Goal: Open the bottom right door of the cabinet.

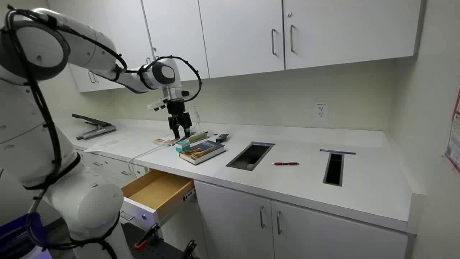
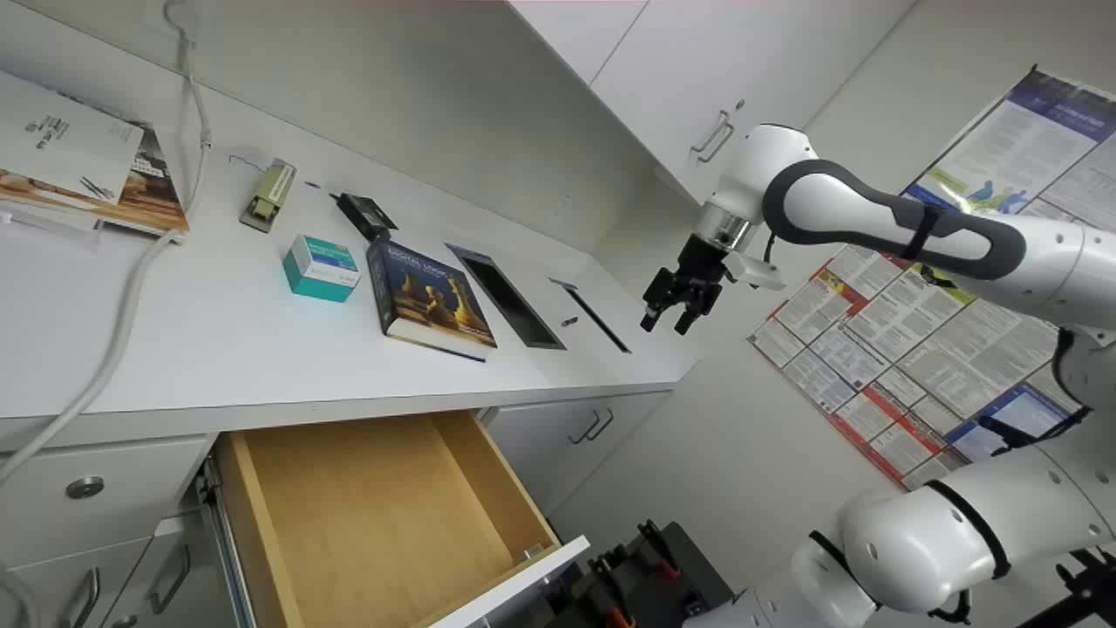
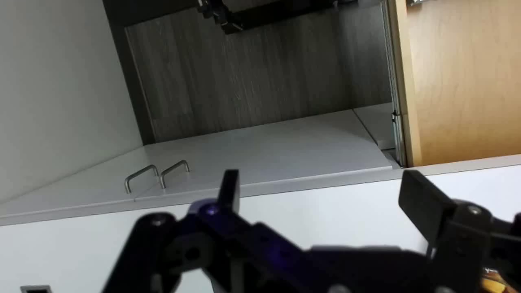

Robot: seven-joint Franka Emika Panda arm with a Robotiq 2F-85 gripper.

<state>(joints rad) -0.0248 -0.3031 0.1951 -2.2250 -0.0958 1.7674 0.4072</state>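
Observation:
The cabinet [image 1: 377, 162] is the long white base unit under the counter. Its bottom right door [image 1: 341, 230] is flat and shut, with a slim vertical silver handle [image 1: 279, 222] beside its shut twin door [image 1: 235, 219]. The bottom right door lies at the far end in an exterior view [image 2: 635, 412] and at the left in the wrist view [image 3: 81, 179], with its handle [image 3: 140, 178]. My gripper [image 1: 182, 135] hangs in the air, fingers pointing down, well apart from the door; it also shows in an exterior view [image 2: 665, 324]. In the wrist view its fingers [image 3: 321, 175] are spread wide with nothing between.
A wooden drawer [image 1: 158, 189] stands pulled out beside the twin door. The counter bears a book [image 1: 202, 151], a teal box [image 1: 182, 145], a red pen [image 1: 285, 163] and two cut-outs [image 1: 250, 157]. Wall cabinets [image 1: 240, 39] hang above. A white cable [image 2: 122, 323] crosses the counter.

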